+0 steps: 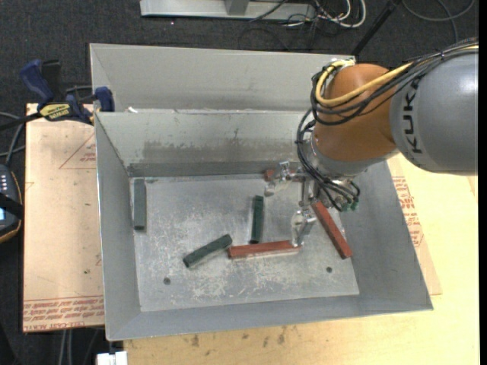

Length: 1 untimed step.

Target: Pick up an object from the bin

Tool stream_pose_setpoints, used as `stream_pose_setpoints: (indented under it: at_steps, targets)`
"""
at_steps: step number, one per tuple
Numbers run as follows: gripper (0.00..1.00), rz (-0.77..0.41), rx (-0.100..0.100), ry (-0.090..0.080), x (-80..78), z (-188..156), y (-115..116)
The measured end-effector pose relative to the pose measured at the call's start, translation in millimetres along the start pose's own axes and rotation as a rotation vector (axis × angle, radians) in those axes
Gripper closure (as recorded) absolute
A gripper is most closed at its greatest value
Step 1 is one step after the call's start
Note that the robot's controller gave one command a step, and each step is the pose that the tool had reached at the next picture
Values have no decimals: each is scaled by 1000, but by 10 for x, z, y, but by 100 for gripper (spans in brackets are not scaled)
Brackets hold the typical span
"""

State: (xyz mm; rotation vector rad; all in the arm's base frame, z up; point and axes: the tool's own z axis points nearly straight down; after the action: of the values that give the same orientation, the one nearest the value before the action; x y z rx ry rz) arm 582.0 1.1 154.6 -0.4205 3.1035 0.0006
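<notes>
My gripper (pixel 294 198) hangs low over the right half of the bin, under the arm's orange cover. Its two metal fingers stand apart, open, with nothing between them. The nearer fingertip (pixel 301 225) is right at the right end of a red-brown bar (pixel 261 250) that lies flat across the bin floor. A second red-brown bar (pixel 333 231) lies slantwise just right of the gripper, partly under the cables. A dark green bar (pixel 257 219) lies lengthwise just left of the gripper.
Another dark green bar (pixel 207 251) lies slanted at the left end of the flat red-brown bar. A third dark green bar (pixel 139 204) lies along the left wall. The arm and its orange cover hide the bin's right back corner.
</notes>
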Motion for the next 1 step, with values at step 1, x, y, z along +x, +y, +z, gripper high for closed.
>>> stream_pose_setpoints:
  at_steps: [1]
  targets:
    - [0, 33, -5, 21, -44, -24, 12]
